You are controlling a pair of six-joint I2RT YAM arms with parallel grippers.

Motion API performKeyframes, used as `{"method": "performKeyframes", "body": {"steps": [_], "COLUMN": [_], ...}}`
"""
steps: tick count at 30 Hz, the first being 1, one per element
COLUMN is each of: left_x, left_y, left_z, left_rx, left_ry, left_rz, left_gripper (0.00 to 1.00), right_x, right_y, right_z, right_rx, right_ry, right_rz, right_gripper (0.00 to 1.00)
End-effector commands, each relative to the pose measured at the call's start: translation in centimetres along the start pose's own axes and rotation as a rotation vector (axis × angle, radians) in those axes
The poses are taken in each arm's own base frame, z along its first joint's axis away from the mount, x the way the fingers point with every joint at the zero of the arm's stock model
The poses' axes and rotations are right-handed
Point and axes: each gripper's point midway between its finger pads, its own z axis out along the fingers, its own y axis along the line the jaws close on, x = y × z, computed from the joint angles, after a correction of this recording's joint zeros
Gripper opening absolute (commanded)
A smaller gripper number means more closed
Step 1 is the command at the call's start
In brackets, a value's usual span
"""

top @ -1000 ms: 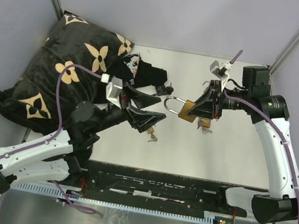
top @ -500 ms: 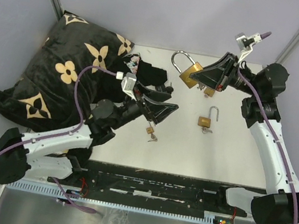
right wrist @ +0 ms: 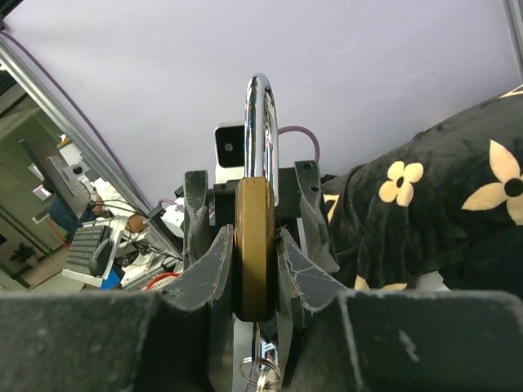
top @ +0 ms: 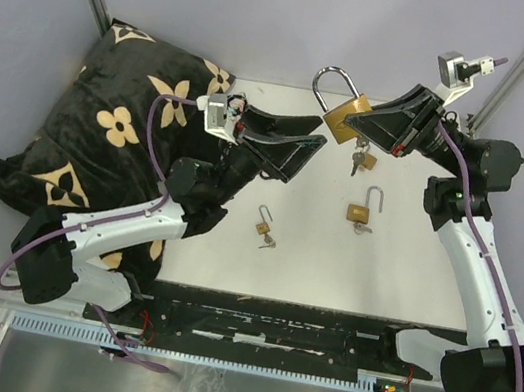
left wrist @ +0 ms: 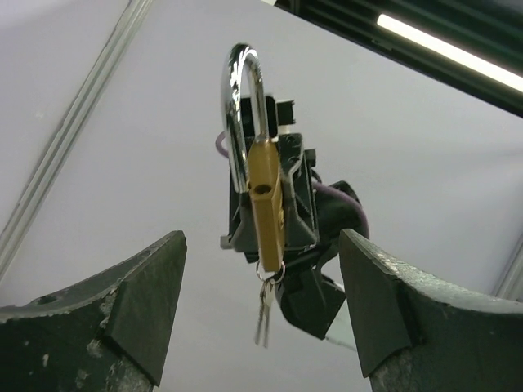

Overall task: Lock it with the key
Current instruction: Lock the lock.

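The key (top: 358, 158), dangling beneath the padlock (top: 343, 115), could be missed or knocked aside if it swings when approached; how firmly it is seated cannot be told. The padlock is clamped edge-on in the jaws of the right gripper (top: 360, 124), raised above the table (top: 411, 273), shackle at 12 o'clock. The left gripper (top: 316, 132) jaws are spread wide and empty, at the padlock's 9 o'clock, near but apart.

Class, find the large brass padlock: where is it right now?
In the top view, the large brass padlock is held over the table, far centre-right, clamped in the right gripper, keys dangling beneath, opposite the open left gripper.
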Motion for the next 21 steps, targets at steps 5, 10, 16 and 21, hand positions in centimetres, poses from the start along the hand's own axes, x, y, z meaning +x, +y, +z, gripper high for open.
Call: {"method": "performKeyframes", "body": {"steps": [5,10,16,21], "left_x": [-0.6,0.7,0.7,0.7], "left_y": [-2.7,-2.7,-2.4,-2.5], "left_z": [2.5,2.9,2.7,3.0], "left_rx": [0.109,0.118,0.098,0.088], "left_ry": [-0.044,-0.008,-0.011,0.007], "left_rz": [-0.083,-0.099,-0.090,-0.073], "left_gripper": [0.69,0.60,0.49,0.40], "right_x": [-2.1,-2.0,-1.5,-0.5], "right_y": [2.9,2.8,2.8,2.8], "right_z": [0.0,-0.1,-0.2,-0.5], "right_rx": [-0.058,-0.052,-0.055,-0.045], "right_ry": [-0.106,-0.107,-0.089,-0.045], "right_rz": [-0.076,-0.069,-0.075,-0.121], "right_gripper": [0.02,0.02,0.02,0.03]}}
